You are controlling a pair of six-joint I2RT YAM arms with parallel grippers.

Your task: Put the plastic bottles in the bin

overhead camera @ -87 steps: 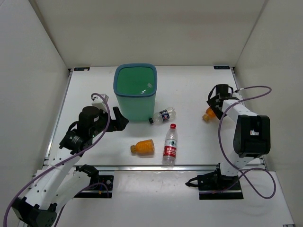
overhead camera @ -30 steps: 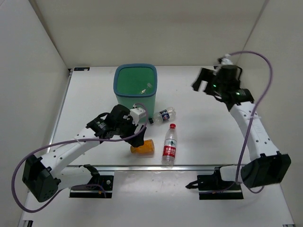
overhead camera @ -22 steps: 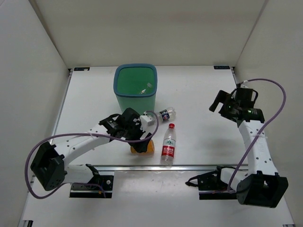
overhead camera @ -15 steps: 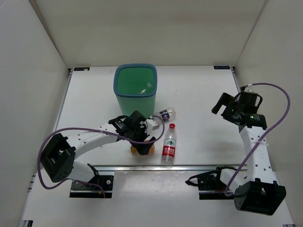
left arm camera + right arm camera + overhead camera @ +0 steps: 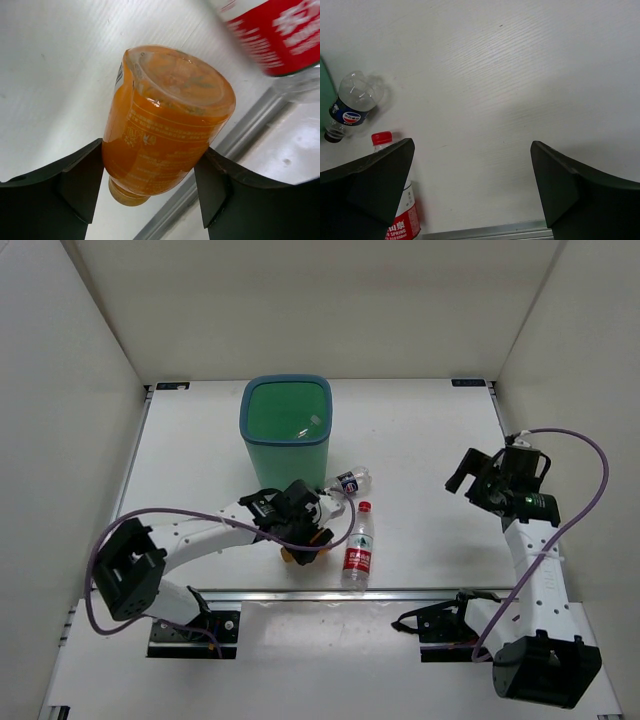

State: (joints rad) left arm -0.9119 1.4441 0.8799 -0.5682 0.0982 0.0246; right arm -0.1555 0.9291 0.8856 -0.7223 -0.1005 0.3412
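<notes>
The orange bottle sits between the two fingers of the left gripper. Its flat base faces the wrist camera and its neck points away toward 7 o'clock. Each dark finger presses a flank of the bottle, so the jaws are clamped on it. Whether the bottle is resting on the table or is just off it cannot be told.

From above, only slivers of the orange bottle show under the left gripper. It is at about 6 o'clock from the bin, apart from the bin's wall and near the metal rail at the table's near edge.

Just beside it at 3 o'clock lies the red-and-white bottle, red cap toward 12 o'clock. In the left wrist view its label fills the corner at 1 o'clock. At 1 o'clock from the orange bottle lies the dark-blue-label bottle, black cap pointing toward the bin's foot and close to it.

Well apart at 3 o'clock, the right gripper hangs over bare table. Its wrist view shows the right gripper with fingers spread wide and nothing between them. The dark-blue-label bottle and the red-and-white bottle lie off at 9 and 7 o'clock.
</notes>
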